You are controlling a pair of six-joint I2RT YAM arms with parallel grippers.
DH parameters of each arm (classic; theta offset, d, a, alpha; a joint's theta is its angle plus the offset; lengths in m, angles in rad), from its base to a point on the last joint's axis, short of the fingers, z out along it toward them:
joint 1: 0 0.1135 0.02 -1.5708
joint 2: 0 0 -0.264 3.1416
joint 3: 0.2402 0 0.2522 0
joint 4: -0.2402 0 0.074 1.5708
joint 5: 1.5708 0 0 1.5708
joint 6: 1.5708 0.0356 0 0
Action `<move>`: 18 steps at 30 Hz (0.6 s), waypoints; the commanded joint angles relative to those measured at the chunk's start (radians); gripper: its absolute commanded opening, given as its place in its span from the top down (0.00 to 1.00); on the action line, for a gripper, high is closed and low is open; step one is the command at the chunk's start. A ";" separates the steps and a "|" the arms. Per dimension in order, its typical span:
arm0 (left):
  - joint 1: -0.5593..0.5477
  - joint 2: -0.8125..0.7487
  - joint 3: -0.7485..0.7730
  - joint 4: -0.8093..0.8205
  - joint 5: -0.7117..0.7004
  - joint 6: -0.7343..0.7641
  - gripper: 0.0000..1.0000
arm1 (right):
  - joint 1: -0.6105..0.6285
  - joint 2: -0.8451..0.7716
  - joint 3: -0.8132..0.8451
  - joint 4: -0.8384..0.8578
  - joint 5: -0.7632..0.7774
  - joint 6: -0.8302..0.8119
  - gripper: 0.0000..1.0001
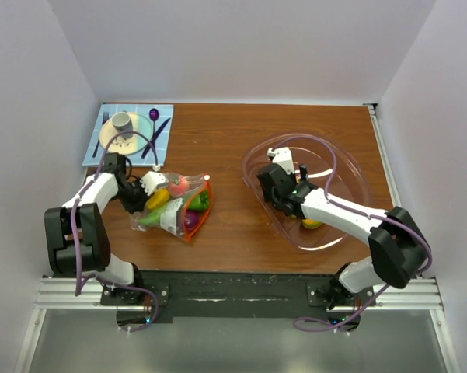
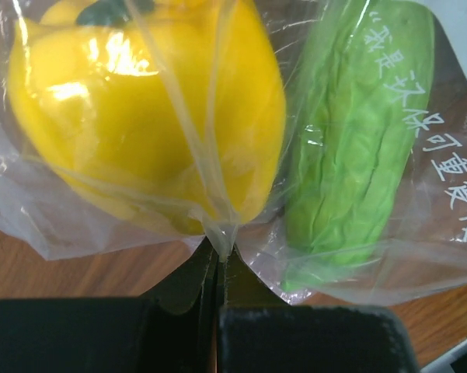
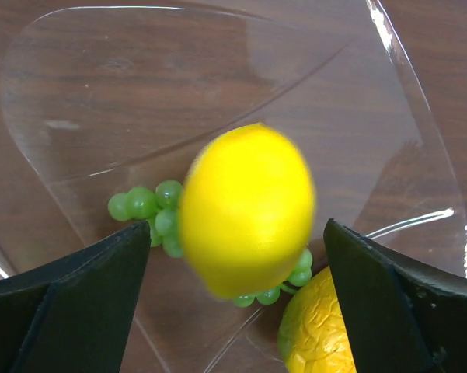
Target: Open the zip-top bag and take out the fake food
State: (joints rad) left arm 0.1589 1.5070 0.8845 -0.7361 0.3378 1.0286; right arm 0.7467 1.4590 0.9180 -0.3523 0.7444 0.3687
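The zip-top bag (image 1: 175,208) lies left of centre, its orange-red zip strip (image 1: 204,208) facing right. Inside it are a yellow pepper (image 2: 140,109), a green bumpy gourd (image 2: 357,148), a pink piece (image 1: 179,185) and a purple piece (image 1: 190,222). My left gripper (image 1: 145,196) (image 2: 217,252) is shut on a fold of the bag's plastic at its left end. My right gripper (image 1: 284,203) (image 3: 235,225) is open over the clear bowl (image 1: 357,194). A blurred yellow lemon (image 3: 245,206) sits between its fingers, touching neither. Green grapes (image 3: 144,203) and a yellow wrinkled fruit (image 3: 318,334) lie in the bowl.
A blue placemat (image 1: 93,144) at the back left holds a round plate (image 1: 132,140), a grey cup (image 1: 120,120), a purple spoon (image 1: 153,115) and a dark knife (image 1: 159,132). White walls close in the table on three sides.
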 commanded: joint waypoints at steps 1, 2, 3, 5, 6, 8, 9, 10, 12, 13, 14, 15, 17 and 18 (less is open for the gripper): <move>-0.059 -0.018 -0.024 0.070 -0.013 -0.047 1.00 | 0.009 0.000 0.091 -0.039 0.061 0.029 0.01; -0.065 -0.013 -0.022 0.067 -0.010 -0.050 1.00 | 0.017 -0.026 0.096 -0.021 0.061 -0.003 0.01; -0.068 -0.010 -0.022 0.061 0.001 -0.051 1.00 | 0.028 -0.044 0.094 0.001 0.056 -0.028 0.01; -0.076 -0.007 -0.025 0.058 0.010 -0.055 1.00 | 0.087 -0.087 0.078 0.085 0.040 -0.113 0.01; -0.079 -0.007 -0.030 0.057 0.016 -0.053 1.00 | 0.115 -0.121 0.070 0.116 0.024 -0.138 0.01; -0.082 -0.002 -0.039 0.060 0.015 -0.053 1.00 | 0.207 -0.138 0.059 0.189 -0.005 -0.203 0.01; -0.085 -0.001 -0.050 0.067 0.007 -0.052 1.00 | 0.230 -0.132 0.062 0.197 -0.013 -0.205 0.01; -0.087 0.001 -0.056 0.073 0.004 -0.048 1.00 | 0.267 -0.126 0.065 0.205 -0.054 -0.202 0.01; -0.088 0.002 -0.070 0.087 -0.003 -0.048 1.00 | 0.295 -0.111 0.042 0.277 -0.117 -0.224 0.01; -0.088 0.010 -0.071 0.087 -0.003 -0.047 1.00 | 0.316 -0.080 0.035 0.298 -0.144 -0.229 0.01; -0.090 0.013 -0.071 0.087 -0.003 -0.047 1.00 | 0.322 -0.056 0.030 0.326 -0.195 -0.235 0.02; -0.093 0.013 -0.074 0.090 -0.005 -0.045 1.00 | 0.325 -0.033 0.028 0.340 -0.221 -0.237 0.02; -0.094 0.015 -0.073 0.089 -0.005 -0.039 1.00 | 0.335 0.050 0.031 0.384 -0.282 -0.250 0.03; -0.097 0.015 -0.073 0.090 -0.002 -0.036 1.00 | 0.336 0.075 0.036 0.395 -0.295 -0.254 0.02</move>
State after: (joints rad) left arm 0.0734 1.5116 0.8223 -0.6586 0.3305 0.9943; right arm 1.0756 1.4292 0.9623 -0.0715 0.5819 0.1631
